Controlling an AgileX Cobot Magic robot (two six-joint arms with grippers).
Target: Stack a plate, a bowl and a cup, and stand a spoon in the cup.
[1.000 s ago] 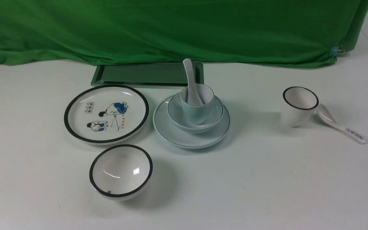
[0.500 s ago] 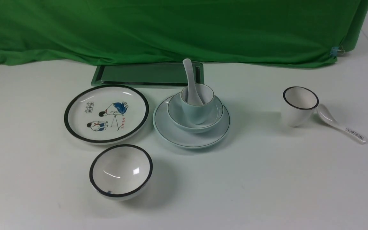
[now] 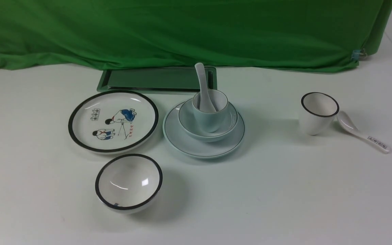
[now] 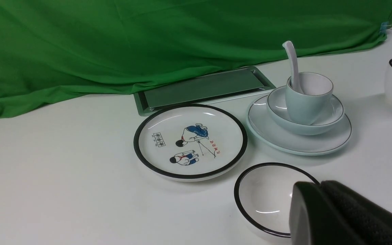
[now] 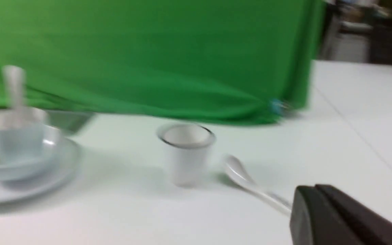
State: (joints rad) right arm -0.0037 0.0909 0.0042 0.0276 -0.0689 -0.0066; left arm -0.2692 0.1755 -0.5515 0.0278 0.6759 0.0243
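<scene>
The pale blue plate sits mid-table with the pale bowl on it. Inside the bowl is the handleless cup, and the plain white spoon stands in the cup, handle up and leaning back. The left wrist view shows the same stack: plate, bowl, cup, spoon. My left gripper is shut and empty, high up and short of a black-rimmed bowl. My right gripper is shut and empty, near a marked spoon's handle. Neither gripper shows in the front view.
A cartoon plate with a thick black rim lies left of the stack. A black-rimmed bowl sits in front of it. At the right stand a white tapered cup and a marked spoon. A metal tray lies before the green cloth.
</scene>
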